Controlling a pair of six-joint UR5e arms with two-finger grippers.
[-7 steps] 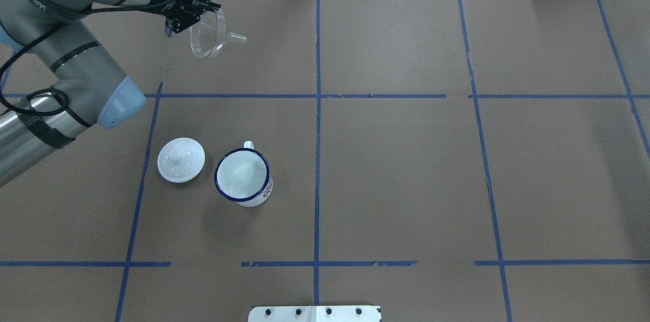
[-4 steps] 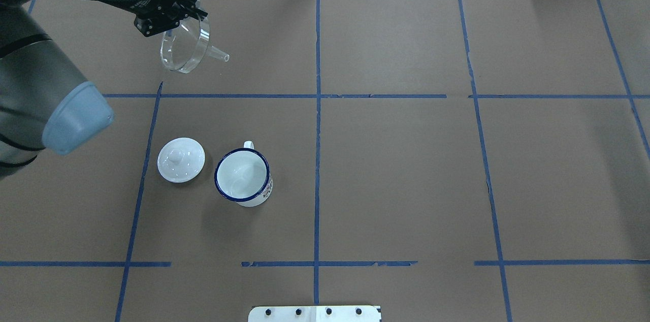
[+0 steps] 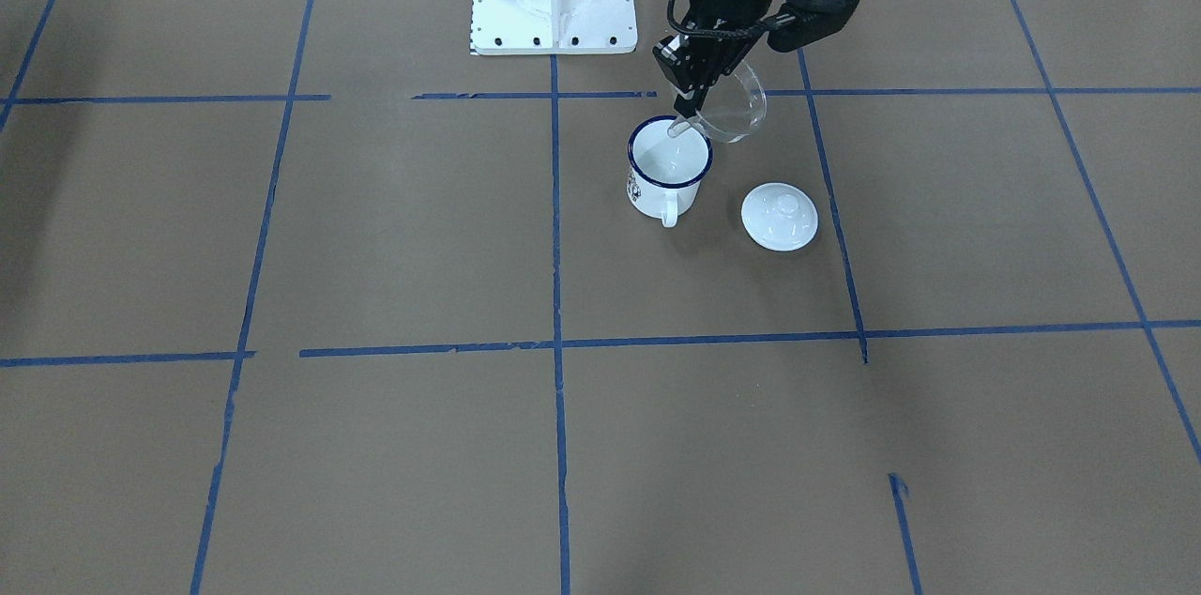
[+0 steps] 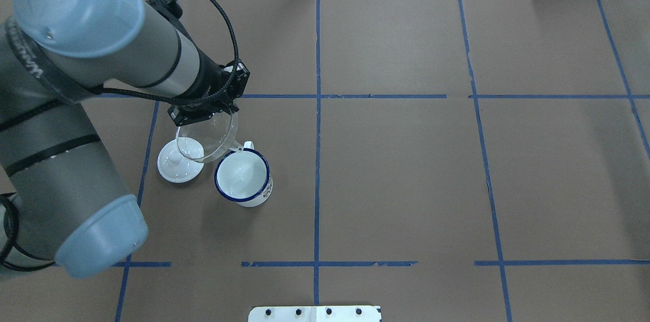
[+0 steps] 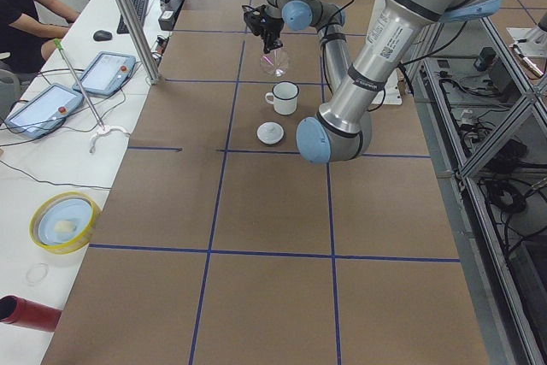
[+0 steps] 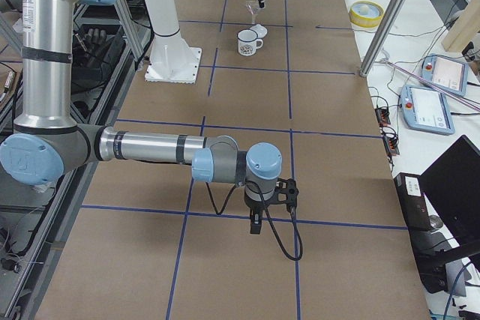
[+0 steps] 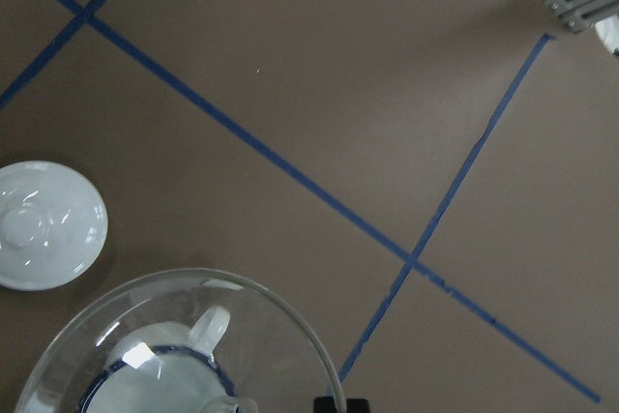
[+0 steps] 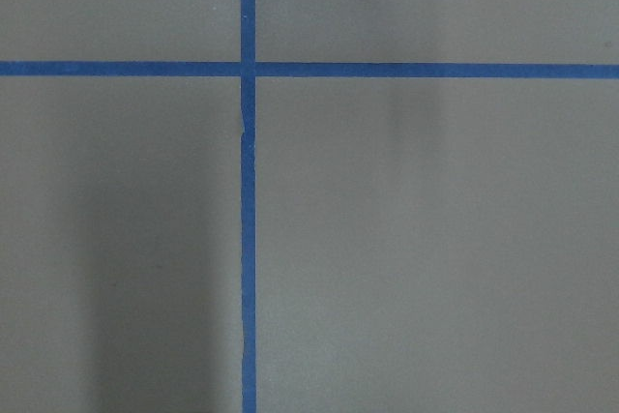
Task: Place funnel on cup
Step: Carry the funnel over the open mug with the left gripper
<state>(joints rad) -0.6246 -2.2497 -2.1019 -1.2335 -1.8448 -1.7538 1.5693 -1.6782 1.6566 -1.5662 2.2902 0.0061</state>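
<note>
Funnel [image 4: 205, 136]: carried nearer, now tilted, faint stem over cup [image 4: 242, 178].
Left tool [image 4: 205, 111]: clenched on funnel rim.
Right tool [image 6: 256, 224]: open, empty.

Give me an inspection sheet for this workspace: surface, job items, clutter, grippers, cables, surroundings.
Surface: table, brown paper, blue tape grid.
Job's things: cup upright; funnel held tilted, stem near its rim, not seated.
Clutter: white lid beside the cup, apart.
Grippers: left gripper shut on the funnel; right gripper over bare paper, open.
Cables: black cable looped at the left wrist.
Surroundings: operator and tablets at a side bench.
</note>
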